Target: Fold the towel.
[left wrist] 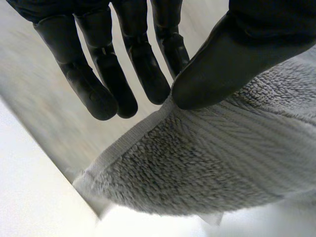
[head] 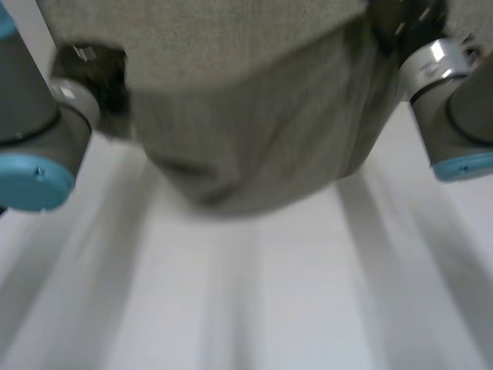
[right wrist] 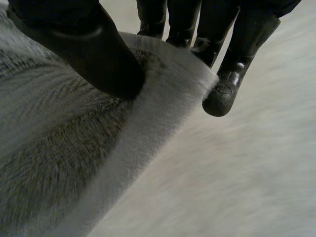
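The towel (head: 254, 131) is up off the desk (head: 293, 293), slung between the left arm (head: 31, 131) and the right arm (head: 454, 116), and its middle sags in a loose belly above the bare white surface.

The left hand (left wrist: 232, 64) pinches the towel's hemmed edge, with the thumb pressed down on the hem and straight fingers (left wrist: 98, 94) reaching past it. The right hand (right wrist: 94, 54) is clamped on the towel the same way: its thumb is on top near the pale border and its fingers go under the cloth, with one fingertip (right wrist: 224, 96) poking out beyond the edge.

The task looks to be at an early or middle stage. The towel is gripped and lifted, but no finished fold lies on the desk. The cloth has yet to be laid down doubled over, with its edges matched and smoothed flat.
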Controlling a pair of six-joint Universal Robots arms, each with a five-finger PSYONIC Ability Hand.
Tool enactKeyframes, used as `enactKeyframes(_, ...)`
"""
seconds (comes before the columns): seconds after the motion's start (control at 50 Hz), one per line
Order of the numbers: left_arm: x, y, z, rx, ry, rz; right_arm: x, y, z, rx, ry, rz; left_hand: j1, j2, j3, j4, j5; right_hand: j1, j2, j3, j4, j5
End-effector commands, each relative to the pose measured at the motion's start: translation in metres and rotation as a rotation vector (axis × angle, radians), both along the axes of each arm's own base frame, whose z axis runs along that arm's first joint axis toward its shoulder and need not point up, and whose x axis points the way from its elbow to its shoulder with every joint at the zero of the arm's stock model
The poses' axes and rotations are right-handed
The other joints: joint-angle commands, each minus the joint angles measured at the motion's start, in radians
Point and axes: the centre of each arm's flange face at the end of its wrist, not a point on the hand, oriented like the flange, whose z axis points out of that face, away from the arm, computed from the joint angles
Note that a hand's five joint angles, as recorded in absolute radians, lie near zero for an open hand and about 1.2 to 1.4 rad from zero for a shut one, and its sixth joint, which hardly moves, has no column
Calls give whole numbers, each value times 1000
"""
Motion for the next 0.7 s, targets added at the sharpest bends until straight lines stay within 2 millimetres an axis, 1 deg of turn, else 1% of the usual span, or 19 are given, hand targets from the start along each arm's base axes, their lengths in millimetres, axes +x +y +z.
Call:
enactKeyframes(0.02,9,1,41,-142,282,27,-27,2,22,-25,-126,-5,-32,-96,-147,-113,-258,69,83,72,63,58)
enactKeyframes(0.06,12,3,27,-97,259,37,-29,2,14,27,-109,-4,-32,-96,-147,-113,-258,69,83,72,63,58)
enactKeyframes(0.08,14,6,11,-51,235,43,-27,4,0,106,-82,21,-32,-96,-147,-113,-258,69,83,72,63,58)
enactKeyframes(0.1,15,6,11,-51,234,43,-25,10,-19,197,-42,68,-32,-96,-147,-113,-258,69,83,72,63,58)
enactKeyframes(0.12,17,14,-7,6,205,39,-25,10,-20,198,-41,69,-32,-96,-147,-113,-258,69,83,72,63,58)
enactKeyframes(0.14,17,14,-7,7,205,39,-23,16,-36,267,-5,114,-32,-96,-147,-113,-258,69,83,72,63,58)
enactKeyframes(0.16,19,25,-29,76,171,19,-21,24,-55,338,34,160,-32,-96,-147,-113,-258,69,83,72,63,58)
enactKeyframes(0.18,19,26,-29,76,171,18,-21,24,-55,338,35,161,-32,-96,-147,-113,-258,69,83,72,63,58)
enactKeyframes(0.2,20,35,-47,129,144,-5,-23,30,-71,398,60,182,-32,-96,-147,-113,-258,69,83,72,63,58)
enactKeyframes(0.22,21,44,-64,170,125,-26,-23,30,-71,398,60,183,-32,-96,-147,-113,-258,69,83,72,63,58)
enactKeyframes(0.26,23,53,-78,197,108,-47,-35,42,-104,533,89,195,-32,-96,-147,-113,-258,69,83,72,63,58)
enactKeyframes(0.34,27,75,-122,248,17,-96,-48,60,-135,660,103,181,-32,-96,-147,-113,-258,69,83,72,63,58)
enactKeyframes(0.42,29,83,-142,240,-67,-117,-60,88,-174,808,116,165,-32,-96,-147,-113,-258,69,83,72,63,58)
enactKeyframes(0.52,35,85,-156,212,-181,-114,-64,104,-185,855,111,161,-32,-96,-147,-113,-258,69,83,72,63,58)
enactKeyframes(0.62,42,81,-159,204,-241,-95,-69,103,-185,842,96,145,-32,-96,-147,-113,-258,69,83,72,63,58)
enactKeyframes(0.64,42,81,-159,203,-240,-94,-70,101,-185,837,92,142,-171,-235,-286,-252,-397,69,83,72,63,58)
enactKeyframes(0.66,42,81,-160,207,-241,-96,-70,101,-185,837,92,142,-478,-541,-593,-559,-703,69,83,72,63,58)
enactKeyframes(0.68,42,81,-160,207,-241,-96,-71,101,-185,837,92,141,-481,-544,-596,-562,-707,69,83,72,63,58)
enactKeyframes(0.7,42,83,-160,211,-244,-98,-71,101,-185,837,92,141,-859,-922,-974,-940,-1084,69,83,72,63,58)
